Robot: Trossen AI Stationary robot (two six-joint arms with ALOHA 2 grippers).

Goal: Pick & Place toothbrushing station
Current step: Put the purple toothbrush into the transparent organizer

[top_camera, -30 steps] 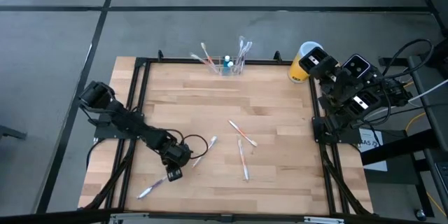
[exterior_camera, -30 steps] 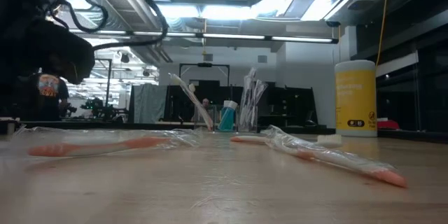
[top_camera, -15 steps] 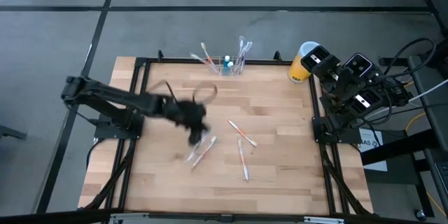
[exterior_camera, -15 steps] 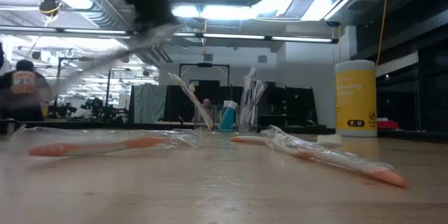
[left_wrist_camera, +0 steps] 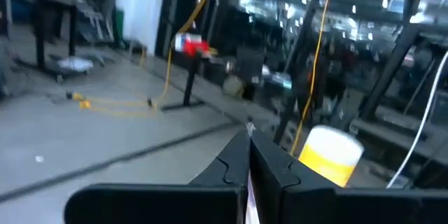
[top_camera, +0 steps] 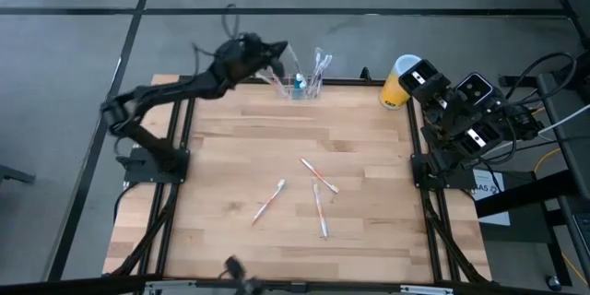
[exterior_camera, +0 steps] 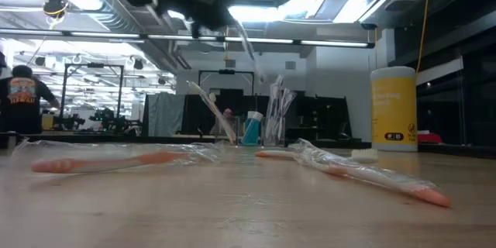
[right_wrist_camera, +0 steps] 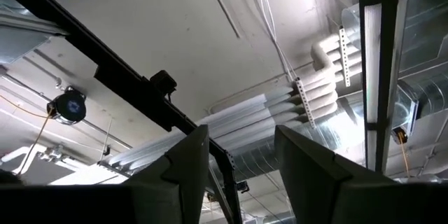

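On the wooden table, measured from the toothbrushing station at the middle of the far edge, the things nearest the camera side lie well short of it: three wrapped toothbrushes on the boards. One wrapped toothbrush lies to the left, a second wrapped toothbrush sits to its right, and a third wrapped toothbrush lies slightly closer to the station. In the low view two of them show as pale orange sticks in crinkled film and, both well in front of the station. The station itself is a low clear holder standing upright at the table's far edge, with several brushes and a white-capped blue item leaning up out of it. Just left of it and above it, the left gripper hangs in the air at the end of the outstretched left arm, its fingers pressed together on a wrapped toothbrush whose film slants down toward the station; the left wrist view shows the two dark fingers closed with a sliver of pale film between them. Right of the station stands a yellow cylinder with a white top. Beyond it, off the table's right edge, the right gripper waits with its fingers spread and nothing between them.
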